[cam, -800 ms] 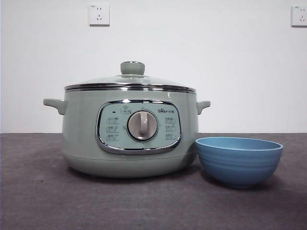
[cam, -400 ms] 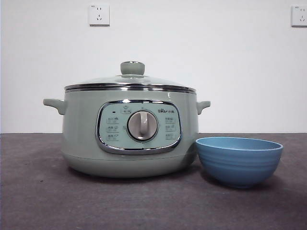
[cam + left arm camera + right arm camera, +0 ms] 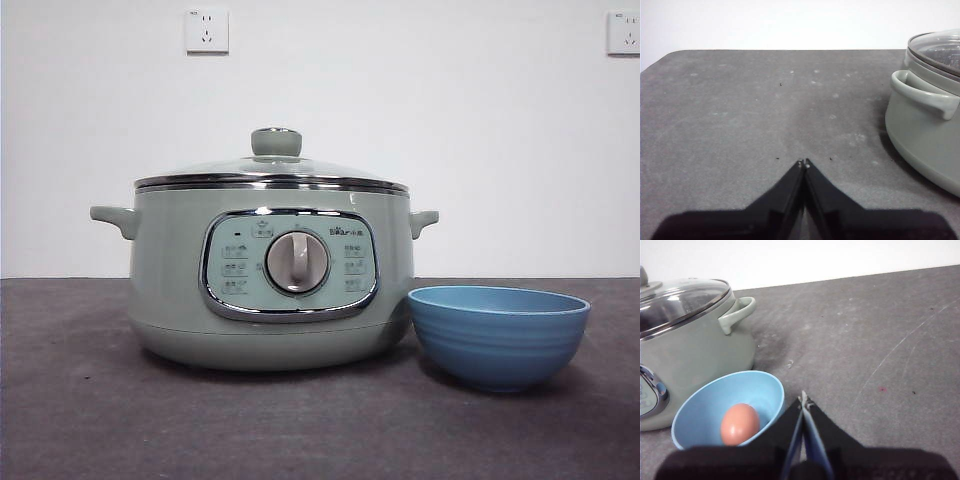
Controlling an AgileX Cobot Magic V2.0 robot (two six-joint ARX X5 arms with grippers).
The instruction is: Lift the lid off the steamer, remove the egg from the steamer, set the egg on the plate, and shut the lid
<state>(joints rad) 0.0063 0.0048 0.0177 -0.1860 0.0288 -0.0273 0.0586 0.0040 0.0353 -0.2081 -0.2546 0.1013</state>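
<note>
The sage-green steamer (image 3: 270,275) stands on the table with the glass lid (image 3: 272,168) seated on it, knob on top. The blue plate (image 3: 498,335), a small bowl, sits just right of the steamer. In the right wrist view a brown egg (image 3: 740,423) lies inside the bowl (image 3: 715,402). My right gripper (image 3: 804,401) is shut and empty, beside the bowl. My left gripper (image 3: 803,163) is shut and empty over bare table, apart from the steamer's side handle (image 3: 922,94). Neither arm shows in the front view.
The dark grey table (image 3: 90,410) runs to a white wall with two sockets (image 3: 206,30). The steamer's control panel and dial (image 3: 296,263) face the front camera.
</note>
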